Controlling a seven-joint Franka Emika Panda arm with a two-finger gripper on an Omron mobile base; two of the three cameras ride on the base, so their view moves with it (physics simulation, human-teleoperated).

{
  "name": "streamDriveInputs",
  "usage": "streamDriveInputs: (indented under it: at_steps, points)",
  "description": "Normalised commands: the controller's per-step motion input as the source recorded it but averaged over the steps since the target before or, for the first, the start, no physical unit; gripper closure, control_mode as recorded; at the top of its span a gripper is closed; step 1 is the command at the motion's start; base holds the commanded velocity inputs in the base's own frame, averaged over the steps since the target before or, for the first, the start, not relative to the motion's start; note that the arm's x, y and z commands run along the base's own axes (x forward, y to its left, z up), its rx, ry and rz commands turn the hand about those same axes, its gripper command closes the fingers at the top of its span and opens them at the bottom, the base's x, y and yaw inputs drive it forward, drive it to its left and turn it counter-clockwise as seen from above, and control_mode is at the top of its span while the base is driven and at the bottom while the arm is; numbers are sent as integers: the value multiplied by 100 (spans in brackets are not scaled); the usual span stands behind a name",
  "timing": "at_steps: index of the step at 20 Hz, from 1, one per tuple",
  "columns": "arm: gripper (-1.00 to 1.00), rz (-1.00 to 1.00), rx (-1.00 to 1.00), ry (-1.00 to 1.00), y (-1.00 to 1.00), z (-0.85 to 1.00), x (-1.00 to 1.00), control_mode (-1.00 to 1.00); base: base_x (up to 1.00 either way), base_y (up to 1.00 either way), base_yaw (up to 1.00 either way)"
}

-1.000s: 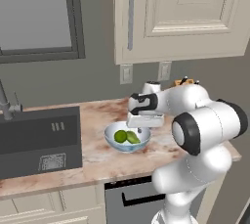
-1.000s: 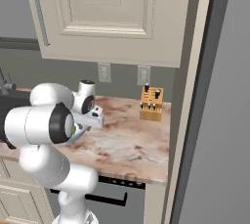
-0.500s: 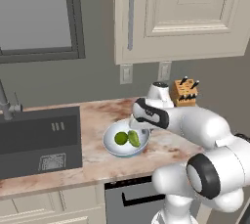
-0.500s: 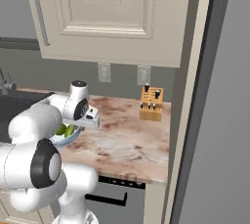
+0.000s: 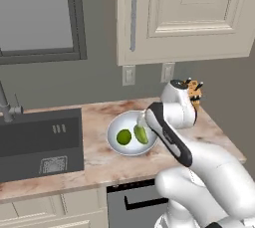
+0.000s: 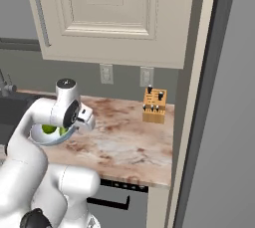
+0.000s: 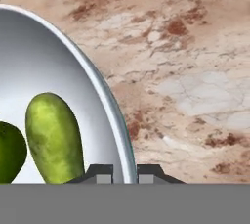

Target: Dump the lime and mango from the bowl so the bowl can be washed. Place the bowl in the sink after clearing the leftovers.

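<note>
Left base view, from left to right: the sink [image 5: 40, 145] lies at 9 o'clock, sunk into the marbled bench [image 5: 99, 162]; at centre stands the bowl [image 5: 119, 122], holding the lime [image 5: 123, 137] with the mango [image 5: 141, 134] just beside it toward 3 o'clock. The hand [image 7: 124, 173] meets the bowl's rim at its 3 o'clock side; a knife block [image 6: 154, 105] stands well apart at 2 o'clock.

In the hand view the two fingertips [image 7: 101, 174] straddle the rim, one inside the bowl and one outside, the gap narrow; they already pinch it. The step in hand appears to be moving the bowl with the fruit in it. A firm, deep bite is advisable, since a thin rim may slip or pivot once the fruit shifts.

The forearm covers the bowl's right edge in the left base view; the lime is cut off at 8 o'clock in the hand view.
</note>
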Motion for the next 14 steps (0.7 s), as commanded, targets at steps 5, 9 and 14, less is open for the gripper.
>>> streamDriveInputs:
  at_steps: [5, 9, 14]
  points:
    - [100, -18, 18, 0, -33, 96, -40, -100, 0, 0, 0]
    - [100, -14, 23, 5, -50, 86, -31, -100, 0, 0, 0]
    - [100, -11, 25, 16, -43, 48, -13, -100, 0, 0, 0]
